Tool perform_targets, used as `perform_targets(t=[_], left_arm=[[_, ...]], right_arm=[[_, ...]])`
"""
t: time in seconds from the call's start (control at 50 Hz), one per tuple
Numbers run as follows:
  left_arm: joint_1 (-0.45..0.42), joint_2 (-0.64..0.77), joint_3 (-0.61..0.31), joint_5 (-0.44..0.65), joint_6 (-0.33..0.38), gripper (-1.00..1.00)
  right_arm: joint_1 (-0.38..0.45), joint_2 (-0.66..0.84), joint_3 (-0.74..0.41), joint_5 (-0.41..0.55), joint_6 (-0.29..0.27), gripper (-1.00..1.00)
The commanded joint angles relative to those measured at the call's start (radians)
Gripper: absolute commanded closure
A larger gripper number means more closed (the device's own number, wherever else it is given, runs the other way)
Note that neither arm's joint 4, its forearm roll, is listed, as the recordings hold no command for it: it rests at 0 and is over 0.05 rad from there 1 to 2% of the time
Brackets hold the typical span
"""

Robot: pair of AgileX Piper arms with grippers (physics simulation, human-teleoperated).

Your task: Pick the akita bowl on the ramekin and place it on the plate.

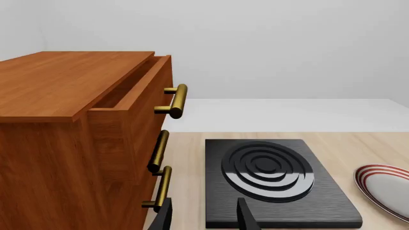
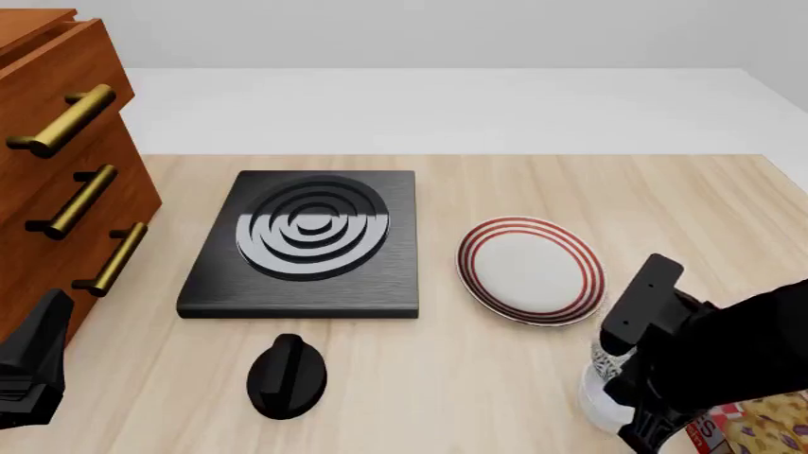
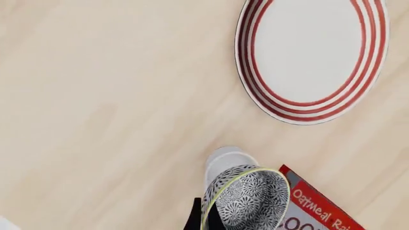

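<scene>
Akita bowl [image 3: 246, 199] lifted and tilted in the right gripper [image 3: 206, 216], fingers pinched on its rim, above the ramekin [image 3: 227, 160] near the bench's near right edge. Plate [image 2: 531, 270] beside, toward mid-bench, bare. Oatmeal box [image 3: 313, 211] at the near right corner. Stove [image 2: 309, 241] and knob [image 2: 288, 375] further left; dresser [image 2: 57, 180] at the left edge. Left gripper [image 1: 204, 218] spread apart, holding nothing, facing the stove.

Front view looks down the table; both wrist views sit closer, all sharing the plate [image 2: 531, 270].
</scene>
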Motion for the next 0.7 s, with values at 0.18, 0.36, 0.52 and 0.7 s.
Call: perform_targets(t=[0.18,0.36,0.52,0.7], left_arm=[[0.0,0.0,0.0,0.0,0.0,-1.0],[0.0,0.0,0.0,0.0,0.0,-1.0],[0.0,0.0,0.0,0.0,0.0,-1.0],[0.0,0.0,0.0,0.0,0.0,-1.0]], right_arm=[[0.014,-0.154,-0.112,0.207,0.01,1.0],[0.006,-0.156,-0.23,0.291,-0.034,1.0],[-0.012,-0.126,-0.312,0.312,-0.064,1.0],[-0.043,-0.074,-0.395,0.31,-0.113,1.0]])
